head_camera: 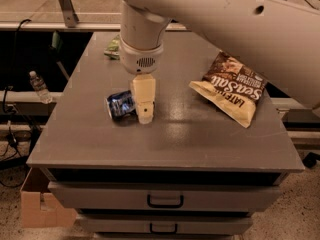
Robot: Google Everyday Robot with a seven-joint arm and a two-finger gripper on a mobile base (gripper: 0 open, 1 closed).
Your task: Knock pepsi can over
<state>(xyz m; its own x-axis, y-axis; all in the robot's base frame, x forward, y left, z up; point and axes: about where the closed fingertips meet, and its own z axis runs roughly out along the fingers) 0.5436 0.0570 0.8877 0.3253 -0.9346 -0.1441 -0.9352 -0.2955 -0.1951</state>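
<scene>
On the grey table (200, 139), left of centre, the pepsi can (120, 105) lies on its side, touching the gripper (145, 116) just to its right. Whether the gripper is open or closed cannot be told. 1 chip bag (230, 86) lies well apart.

Your arm (240, 21) is a chunky off-white tube with two dark holes, vented round wrist (142, 59), cream gripper (144, 115) right beside the can (119, 105).
</scene>
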